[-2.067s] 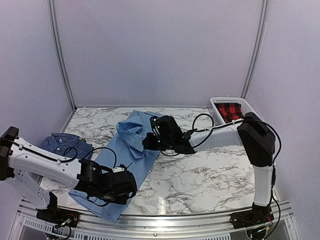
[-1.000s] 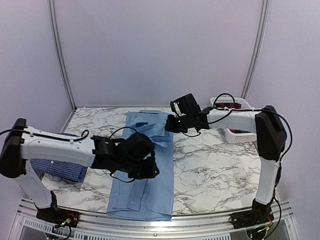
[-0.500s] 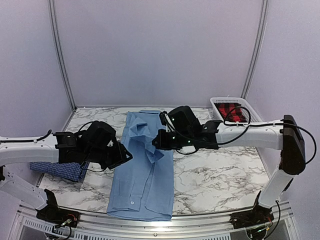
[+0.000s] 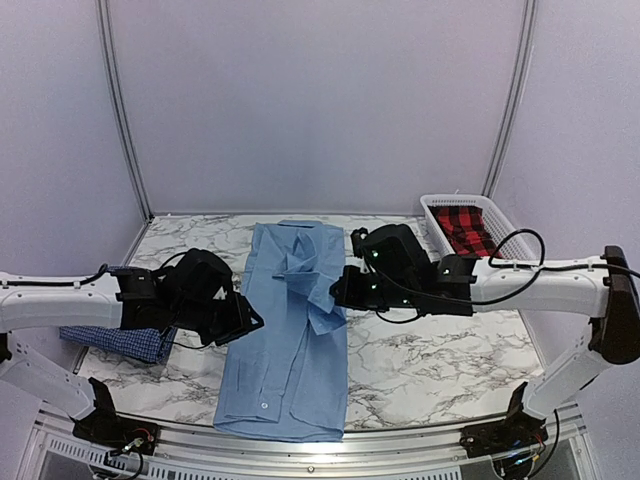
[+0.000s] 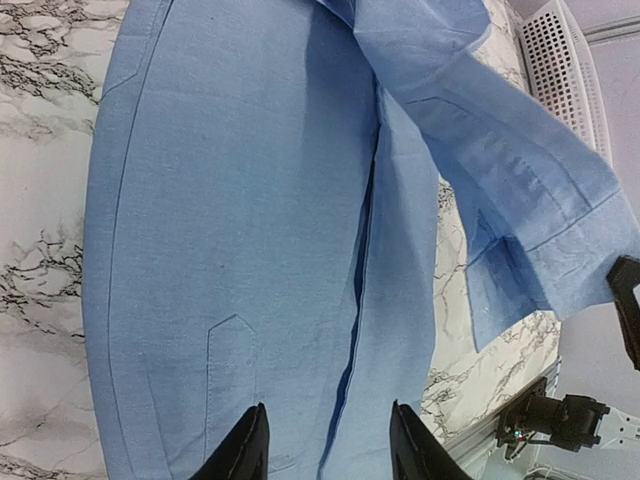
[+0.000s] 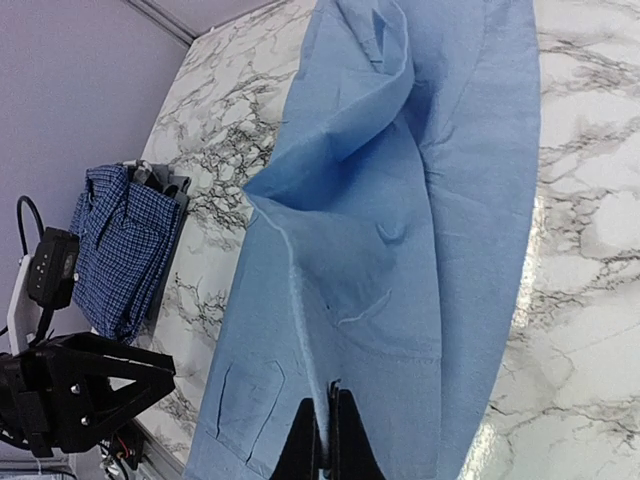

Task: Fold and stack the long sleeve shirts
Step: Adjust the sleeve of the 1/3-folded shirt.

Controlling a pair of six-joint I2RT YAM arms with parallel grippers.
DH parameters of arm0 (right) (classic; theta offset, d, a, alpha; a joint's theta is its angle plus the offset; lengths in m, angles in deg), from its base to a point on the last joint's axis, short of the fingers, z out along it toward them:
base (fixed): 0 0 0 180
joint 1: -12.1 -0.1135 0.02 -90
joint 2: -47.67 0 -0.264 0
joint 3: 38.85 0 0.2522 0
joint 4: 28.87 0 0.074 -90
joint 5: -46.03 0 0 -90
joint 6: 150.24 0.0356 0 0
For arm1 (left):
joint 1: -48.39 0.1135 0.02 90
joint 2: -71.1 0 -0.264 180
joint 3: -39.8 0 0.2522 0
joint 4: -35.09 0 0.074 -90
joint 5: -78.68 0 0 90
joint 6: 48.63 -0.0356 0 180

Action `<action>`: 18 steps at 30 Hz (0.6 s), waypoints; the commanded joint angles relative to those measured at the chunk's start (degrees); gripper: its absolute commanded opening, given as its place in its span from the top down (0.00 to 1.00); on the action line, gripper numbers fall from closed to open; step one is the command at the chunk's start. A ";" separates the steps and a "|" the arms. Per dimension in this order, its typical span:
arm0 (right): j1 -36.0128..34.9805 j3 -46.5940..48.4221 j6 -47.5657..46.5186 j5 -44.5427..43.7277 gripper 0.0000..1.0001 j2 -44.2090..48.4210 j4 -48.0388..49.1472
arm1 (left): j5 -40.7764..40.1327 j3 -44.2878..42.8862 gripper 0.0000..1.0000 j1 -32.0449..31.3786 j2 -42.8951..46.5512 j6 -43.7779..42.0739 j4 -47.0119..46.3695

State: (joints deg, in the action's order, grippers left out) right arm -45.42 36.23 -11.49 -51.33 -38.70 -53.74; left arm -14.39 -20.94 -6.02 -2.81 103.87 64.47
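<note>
The light blue shirt (image 4: pixel 285 340) lies lengthwise on the marble table, collar at the far end, also seen in the left wrist view (image 5: pixel 240 230) and the right wrist view (image 6: pixel 450 200). My right gripper (image 4: pixel 340 290) is shut on the edge of its sleeve (image 6: pixel 320 330) and holds that sleeve lifted over the shirt's body. My left gripper (image 4: pixel 245 322) is open and empty at the shirt's left edge, fingers (image 5: pixel 245 455) well above the cloth. The dark blue checked shirt (image 4: pixel 112 338) lies bunched at the left, partly under my left arm, and shows in the right wrist view (image 6: pixel 125 245).
A white basket (image 4: pixel 440 208) with red-and-black checked cloth (image 4: pixel 465 228) stands at the back right. The table's front rail (image 4: pixel 330 450) runs below the shirt's hem. Bare marble (image 4: pixel 440 350) lies right of the shirt.
My right gripper has drawn back toward the right with the sleeve, laying it across the shirt's middle. My left arm has risen and shifted. Earlier, both arms spread the shirt out flat.
</note>
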 commanded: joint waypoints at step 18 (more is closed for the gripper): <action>-9.13 -15.50 32.42 -2.24 1.00 12.04 26.26 | 6.51 2.69 0.56 0.83 -3.53 -0.04 -7.52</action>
State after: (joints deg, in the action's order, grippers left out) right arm -51.21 16.69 14.39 -51.76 -27.37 -36.37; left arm -8.67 -19.41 -5.59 -6.50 103.80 59.20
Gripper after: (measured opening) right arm 0.002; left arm 0.444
